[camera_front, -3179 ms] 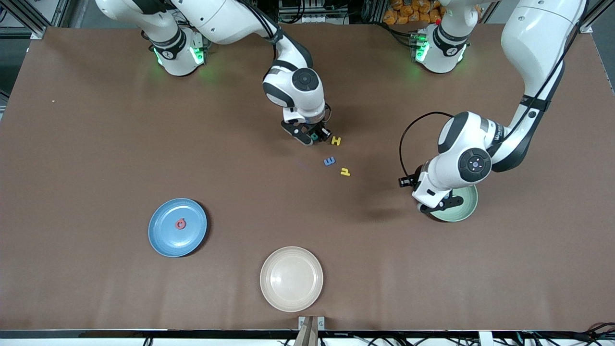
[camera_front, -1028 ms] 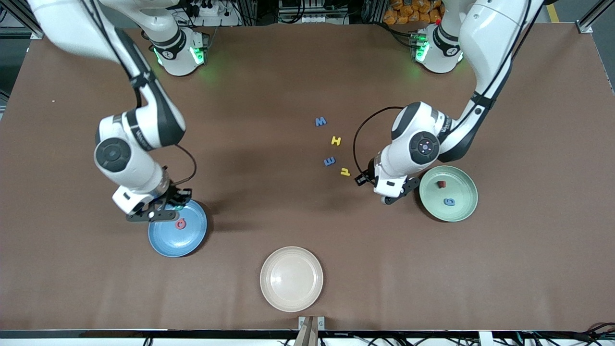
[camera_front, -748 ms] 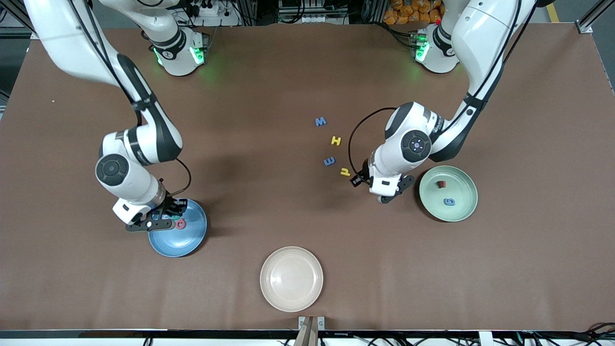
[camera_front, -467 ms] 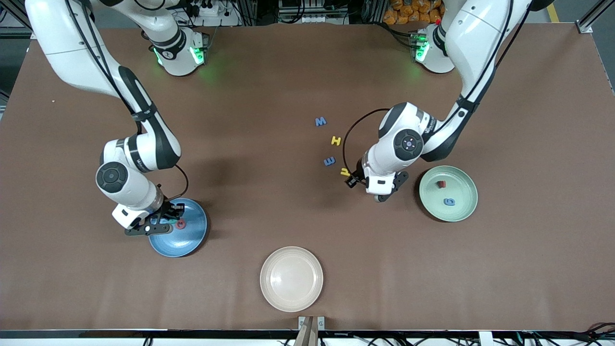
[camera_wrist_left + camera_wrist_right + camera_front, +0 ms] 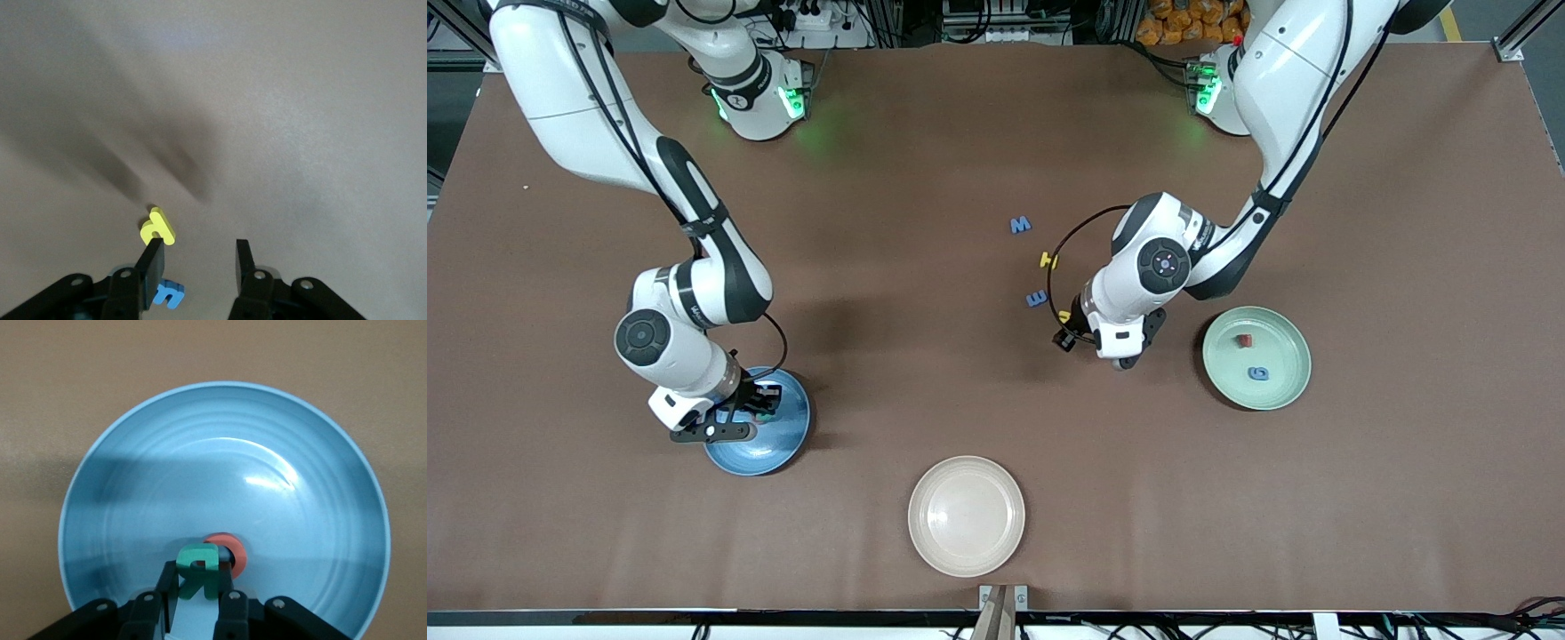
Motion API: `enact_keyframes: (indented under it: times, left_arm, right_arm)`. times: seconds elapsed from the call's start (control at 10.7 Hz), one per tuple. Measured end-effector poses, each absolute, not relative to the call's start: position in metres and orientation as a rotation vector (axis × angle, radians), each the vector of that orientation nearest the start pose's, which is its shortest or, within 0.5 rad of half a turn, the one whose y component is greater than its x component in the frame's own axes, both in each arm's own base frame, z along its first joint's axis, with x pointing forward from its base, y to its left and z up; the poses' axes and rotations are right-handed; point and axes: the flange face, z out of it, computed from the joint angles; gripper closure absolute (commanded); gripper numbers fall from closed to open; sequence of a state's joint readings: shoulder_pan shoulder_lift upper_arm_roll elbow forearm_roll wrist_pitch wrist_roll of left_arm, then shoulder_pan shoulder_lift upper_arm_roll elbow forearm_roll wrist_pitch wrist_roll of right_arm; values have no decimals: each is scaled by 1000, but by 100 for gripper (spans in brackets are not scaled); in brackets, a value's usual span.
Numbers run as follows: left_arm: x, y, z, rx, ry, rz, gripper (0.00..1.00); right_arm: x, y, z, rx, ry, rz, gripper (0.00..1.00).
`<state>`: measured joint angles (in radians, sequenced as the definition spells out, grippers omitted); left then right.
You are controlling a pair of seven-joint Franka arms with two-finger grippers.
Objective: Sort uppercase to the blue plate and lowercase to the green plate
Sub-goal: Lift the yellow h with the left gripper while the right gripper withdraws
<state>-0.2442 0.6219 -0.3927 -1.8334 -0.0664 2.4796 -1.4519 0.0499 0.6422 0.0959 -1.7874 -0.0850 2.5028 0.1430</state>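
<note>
My right gripper is shut on the teal uppercase letter and holds it low over the blue plate, just above the salmon-red G lying in that plate. My left gripper is open and empty over the bare table, with the yellow d/p just past one fingertip and the blue E beside that finger. In the front view the left hand partly hides the yellow d/p. The green plate holds the red w and a blue 6-like letter.
The blue w/m, the yellow H and the blue E lie mid-table in a loose line. A cream plate sits near the table's front edge, nearer to the front camera than the other plates.
The right gripper has carried the teal letter from the letter group to over the blue plate and lowered it. The left gripper has moved from the green plate to the yellow d/p.
</note>
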Motion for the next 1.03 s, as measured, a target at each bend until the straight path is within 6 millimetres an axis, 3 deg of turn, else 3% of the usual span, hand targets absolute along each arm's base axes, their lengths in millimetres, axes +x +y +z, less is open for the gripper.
enact_keyframes:
  times: [0.47, 0.56, 0.84, 0.93, 1.03]
  left_arm:
    - [534, -377, 208, -2868, -1643, 346, 48]
    - [531, -382, 205, -2854, -1665, 351, 48]
    - [518, -389, 194, -2818, -1675, 375, 47]
    - [514, -388, 189, -2812, -1671, 378, 47]
    - [509, -384, 183, -2805, -1670, 378, 47]
  right_arm:
    - [662, 82, 201, -3134, -65, -128, 100]
    - [662, 81, 199, -3135, -74, -124, 87]
    - [667, 74, 199, -3141, -72, -135, 17]
    - [668, 73, 199, -3141, -70, -139, 0]
    - [670, 74, 201, -3141, -71, -145, 0]
